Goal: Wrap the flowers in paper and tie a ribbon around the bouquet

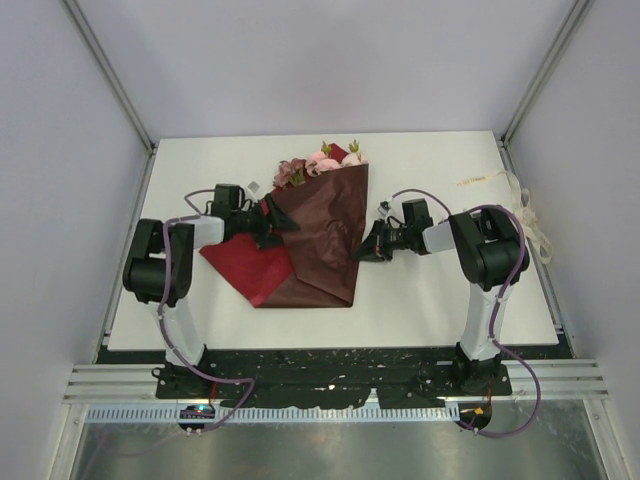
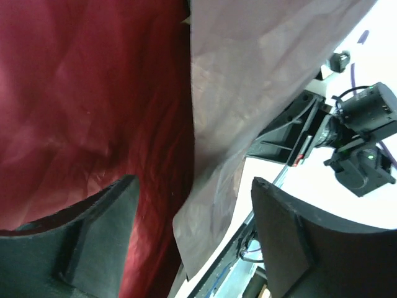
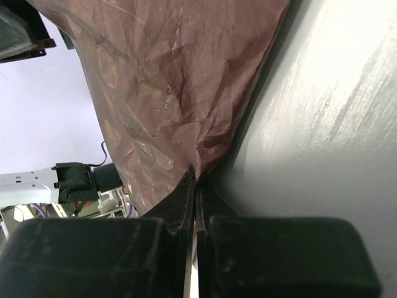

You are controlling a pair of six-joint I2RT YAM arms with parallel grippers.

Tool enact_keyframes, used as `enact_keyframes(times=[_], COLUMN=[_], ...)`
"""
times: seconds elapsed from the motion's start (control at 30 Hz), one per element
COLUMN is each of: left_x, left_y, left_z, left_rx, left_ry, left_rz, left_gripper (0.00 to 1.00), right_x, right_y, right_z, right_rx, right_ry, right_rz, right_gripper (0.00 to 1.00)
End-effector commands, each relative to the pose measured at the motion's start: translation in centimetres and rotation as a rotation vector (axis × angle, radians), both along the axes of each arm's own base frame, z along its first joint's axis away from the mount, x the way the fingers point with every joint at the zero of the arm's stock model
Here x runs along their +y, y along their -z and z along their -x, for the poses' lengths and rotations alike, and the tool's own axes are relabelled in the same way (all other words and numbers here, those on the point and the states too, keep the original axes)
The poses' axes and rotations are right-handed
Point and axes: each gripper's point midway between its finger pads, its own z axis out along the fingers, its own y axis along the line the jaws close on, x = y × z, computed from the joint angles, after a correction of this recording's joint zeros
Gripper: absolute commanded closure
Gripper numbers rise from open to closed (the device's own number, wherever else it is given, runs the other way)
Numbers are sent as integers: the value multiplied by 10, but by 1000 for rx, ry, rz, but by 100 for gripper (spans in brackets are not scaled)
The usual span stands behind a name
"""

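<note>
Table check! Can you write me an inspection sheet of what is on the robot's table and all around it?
Surface: white table, flat, no spills seen.
Job's things: maroon paper is folded over the flowers, with pink blooms poking out at the far end. The ribbon lies loose by the right edge, not tied.
Clutter: nothing seen.
Grippers: left pincer is open, with the paper's edge between its fingers. Right pincer is shut on the paper's right edge.
Cables: purple cables run along both arms and loop by the bases, off the paper.
Surroundings: pale walls on three sides, metal rail at the near edge.
</note>
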Motion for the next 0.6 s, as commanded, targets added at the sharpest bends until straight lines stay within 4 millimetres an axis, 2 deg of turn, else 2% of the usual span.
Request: enact_keyframes(times=[0.0,0.03,0.07,0.1,0.13,0.17,0.23,0.33,0.47,0.53,0.57], left_x=[-21,-24,-24,-21,-17,-13,-8,-2,0,1,1], left_y=[3,7,11,17,24,30,39,47,49,52,53], left_z=[-5,-1,2,3,6,8,13,15,14,16,16], left_rx=[-2,10,29,49,70,90,137,171,177,184,189], left_ry=[18,26,29,16,3,-8,-17,-38,-38,-36,-35], left_rz=[19,20,11,-12,-42,-68,-105,-152,-175,-182,-192], left_gripper=[31,41,56,78,94,100,100,100,100,100,100], right_x=[-4,-2,-2,-1,-1,-1,0,4,16,19,19], right_y=[-4,-5,-7,-9,-11,-12,-18,-25,-25,-15,-12], right_z=[-14,-13,-14,-14,-13,-10,-3,12,37,51,52], right_rx=[-92,-94,-98,-96,-94,-76,-48,7,52,93,90], right_ry=[22,16,15,14,6,1,-16,-29,-74,-86,-88], right_rz=[76,77,78,77,69,69,57,12,-14,-8,-10], right_gripper=[94,94,94,94,90,71,52,43,41,42,45])
